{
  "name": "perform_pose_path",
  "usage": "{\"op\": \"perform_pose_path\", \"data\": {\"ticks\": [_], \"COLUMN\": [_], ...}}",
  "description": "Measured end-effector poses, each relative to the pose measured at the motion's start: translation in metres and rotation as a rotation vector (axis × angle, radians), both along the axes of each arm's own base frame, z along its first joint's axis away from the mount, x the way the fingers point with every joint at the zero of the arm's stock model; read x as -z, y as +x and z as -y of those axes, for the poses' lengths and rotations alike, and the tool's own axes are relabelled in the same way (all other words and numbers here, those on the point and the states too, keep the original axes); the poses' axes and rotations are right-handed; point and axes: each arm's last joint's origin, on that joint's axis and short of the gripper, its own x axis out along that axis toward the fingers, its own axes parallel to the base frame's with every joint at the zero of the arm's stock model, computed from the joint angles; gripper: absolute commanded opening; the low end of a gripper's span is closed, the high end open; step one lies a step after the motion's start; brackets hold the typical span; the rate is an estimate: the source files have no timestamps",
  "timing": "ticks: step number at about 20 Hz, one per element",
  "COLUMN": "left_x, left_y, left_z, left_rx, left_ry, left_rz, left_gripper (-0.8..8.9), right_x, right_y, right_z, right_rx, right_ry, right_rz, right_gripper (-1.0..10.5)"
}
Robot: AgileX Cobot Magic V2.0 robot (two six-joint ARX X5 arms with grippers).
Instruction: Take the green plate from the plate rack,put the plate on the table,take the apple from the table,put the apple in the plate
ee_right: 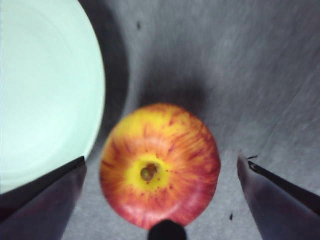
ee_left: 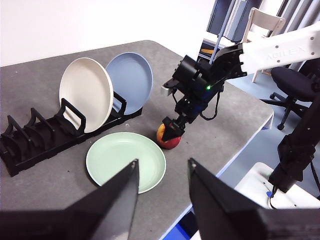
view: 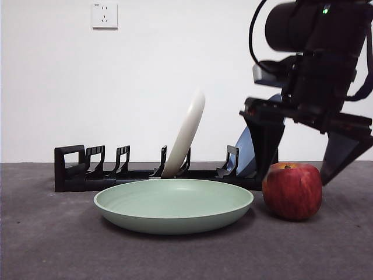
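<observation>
The green plate (view: 175,204) (ee_left: 125,160) (ee_right: 45,90) lies flat on the table (view: 58,245), just in front of the plate rack (view: 76,169) (ee_left: 30,145). Beside the plate's rim the apple (view: 292,191) (ee_left: 166,142) (ee_right: 160,165) stands on the table, stem dimple up. My right gripper (view: 295,175) (ee_right: 161,162) is open and has come down over the apple, one jaw on each side of its upper part, with a gap to each. My left gripper (ee_left: 162,167) is open and holds nothing, high above the table's near edge.
A cream-white plate (view: 187,131) (ee_left: 85,92) and a blue plate (view: 245,153) (ee_left: 131,75) stand upright in the rack behind the green plate. The table's edge (ee_left: 250,125) runs not far beyond the apple. A white wall stands behind the rack.
</observation>
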Motion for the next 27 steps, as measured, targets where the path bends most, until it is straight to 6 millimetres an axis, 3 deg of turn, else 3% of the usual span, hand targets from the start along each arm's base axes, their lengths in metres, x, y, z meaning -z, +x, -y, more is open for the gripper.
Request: {"op": "perform_pose_path", "data": {"ticks": [1, 3, 4, 10, 12, 15, 17, 19, 23, 27], "left_x": [0.000, 0.000, 0.000, 0.000, 0.000, -0.001, -0.001, -0.002, -0.003, -0.003], "left_y": [0.000, 0.000, 0.000, 0.000, 0.000, 0.002, 0.004, 0.007, 0.011, 0.014], "left_z": [0.000, 0.000, 0.000, 0.000, 0.000, 0.003, 0.006, 0.010, 0.019, 0.025], "left_rx": [-0.001, -0.001, -0.002, -0.006, -0.011, -0.035, -0.035, -0.036, -0.036, -0.036], "left_ry": [-0.002, -0.003, -0.003, -0.013, -0.012, 0.000, 0.010, 0.025, 0.053, 0.070], "left_rz": [-0.002, -0.004, -0.004, -0.015, -0.016, -0.014, -0.019, -0.026, -0.041, -0.050], "left_gripper": [1.62, 1.62, 1.62, 1.61, 1.61, 1.61, 1.61, 1.61, 1.61, 1.61], "right_x": [0.003, 0.007, 0.007, -0.004, -0.033, -0.096, -0.119, -0.130, -0.133, -0.098], "right_y": [0.001, 0.001, 0.001, -0.011, -0.019, -0.027, -0.034, -0.035, -0.033, -0.013], "right_z": [0.000, 0.000, 0.000, 0.006, 0.009, 0.002, -0.015, -0.040, -0.092, -0.121], "right_rx": [0.000, 0.000, -0.002, -0.044, -0.068, -0.172, -0.278, -0.350, -0.395, -0.385], "right_ry": [-0.006, -0.017, -0.021, -0.096, -0.048, 0.203, 0.318, 0.338, 0.256, 0.146], "right_rz": [-0.012, -0.031, -0.034, -0.105, -0.086, 0.059, 0.107, 0.187, 0.312, 0.255], "right_gripper": [4.5, 0.8, 0.0, -0.1, -0.1, -0.1, -0.1, -0.1, -0.1, -0.1]}}
